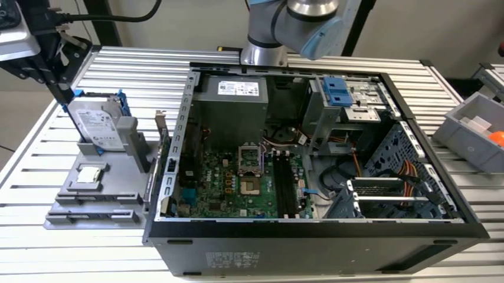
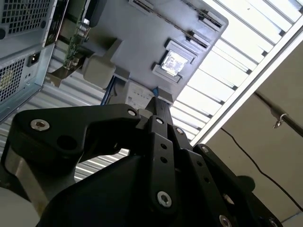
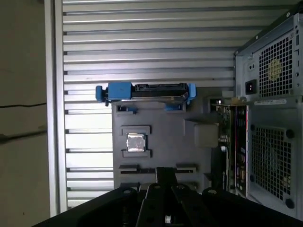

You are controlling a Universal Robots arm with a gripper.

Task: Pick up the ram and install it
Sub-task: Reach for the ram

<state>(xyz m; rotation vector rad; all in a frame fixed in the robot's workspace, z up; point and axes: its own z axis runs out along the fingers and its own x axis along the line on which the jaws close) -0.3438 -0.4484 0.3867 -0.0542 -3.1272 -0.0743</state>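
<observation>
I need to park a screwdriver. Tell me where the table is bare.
The table shows bare slats beside the gray holder at the exterior view's lower left, and between the computer case and the gray bin. Holder and case interior are crowded.

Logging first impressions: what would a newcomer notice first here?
An open computer case lies on its side on the table, motherboard exposed. On the exterior view's left, a grey holder carries an upright hard drive in a blue frame and a silver processor chip. The claw hangs near that holder in the first wrist view.
</observation>
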